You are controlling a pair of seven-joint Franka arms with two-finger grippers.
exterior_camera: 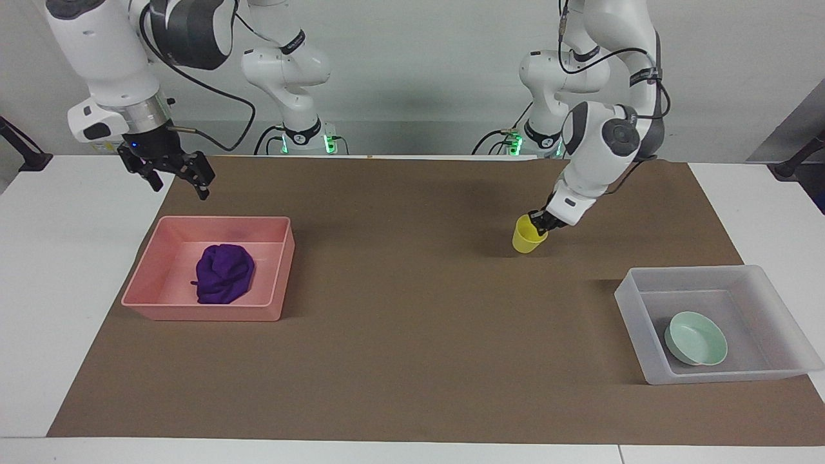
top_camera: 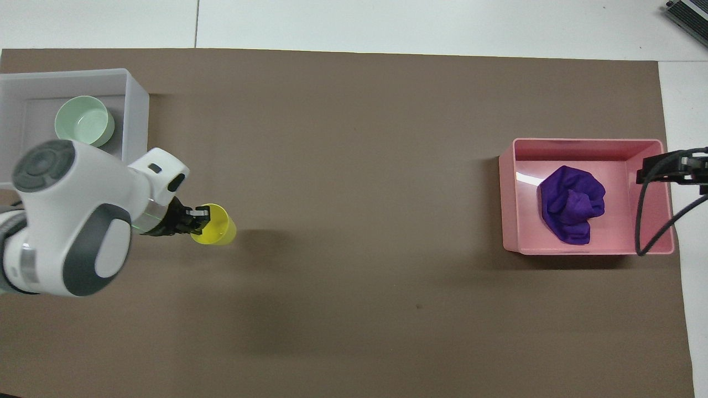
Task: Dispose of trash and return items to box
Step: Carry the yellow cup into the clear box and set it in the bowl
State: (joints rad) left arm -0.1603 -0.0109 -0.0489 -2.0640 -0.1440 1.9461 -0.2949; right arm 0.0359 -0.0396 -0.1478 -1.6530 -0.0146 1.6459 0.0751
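The yellow cup hangs tilted from my left gripper, which is shut on its rim and holds it just above the brown mat. The translucent box stands at the left arm's end of the table, with the mint-green bowl in it. The purple cloth lies bunched in the pink tray. My right gripper is open and empty, raised high over the tray's edge toward the right arm's end.
The brown mat covers most of the white table. The box and the pink tray stand at its two ends, and the mat between them is bare.
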